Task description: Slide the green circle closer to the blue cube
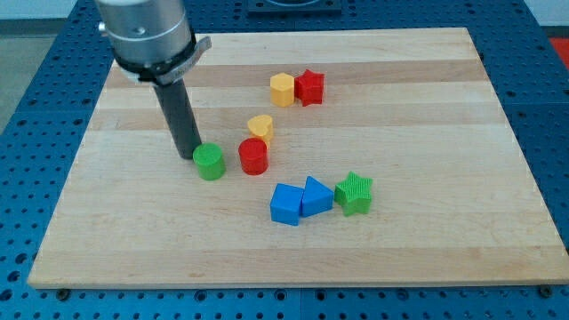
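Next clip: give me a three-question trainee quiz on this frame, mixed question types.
1. True or false: my tip is at the view's left of the green circle.
2. Which block sits against the blue cube? A) red star B) blue triangular block C) yellow heart
3. Fill in: the block nearest the green circle, at its right in the view, is the red ____.

Key: 1 true. 2 B, the blue triangular block. 3 cylinder.
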